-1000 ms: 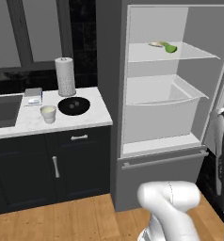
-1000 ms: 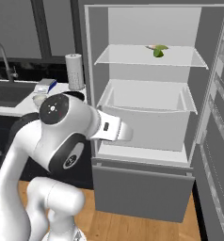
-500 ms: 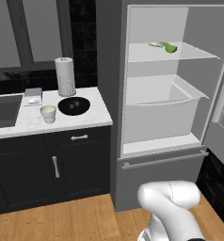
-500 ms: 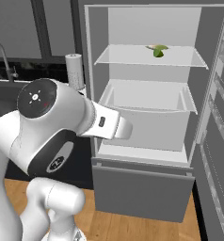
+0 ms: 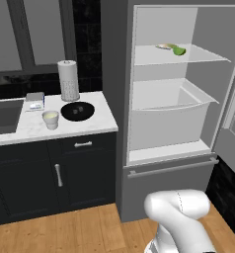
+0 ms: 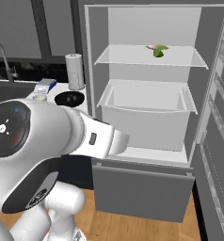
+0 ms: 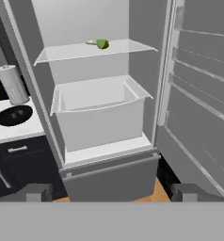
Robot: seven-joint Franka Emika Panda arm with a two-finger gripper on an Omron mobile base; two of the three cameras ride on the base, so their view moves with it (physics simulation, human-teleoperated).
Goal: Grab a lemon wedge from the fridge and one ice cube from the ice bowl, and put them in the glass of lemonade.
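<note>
The grey fridge point(image 5: 213, 34) point(image 7: 142, 47) stands open. The small green lemon wedge point(image 5: 178, 50) point(image 6: 158, 52) point(image 7: 102, 44) lies on its upper white shelf. On the counter to the left sit the black ice bowl point(image 5: 77, 111) point(image 6: 69, 98) point(image 7: 13, 115) and, left of it, the pale glass of lemonade point(image 5: 50, 119). My gripper point(image 7: 111, 194) is open with nothing between its fingers. It faces the fridge interior from well back, at about the height of the upper shelf or a little above.
A pale elongated item point(image 5: 165, 46) lies beside the wedge. A white drawer point(image 5: 169, 118) point(image 7: 97, 117) sits below the shelf. The fridge door point(image 7: 203, 94) point(image 6: 222, 141) stands open on the right. A paper-towel roll point(image 5: 68, 80), a small box point(image 5: 34, 100) and the sink point(image 5: 3, 114) occupy the counter.
In the right base view my arm's big joint has swung left and closer to the camera. The gripper stays open and the fridge and counter things have not moved.
</note>
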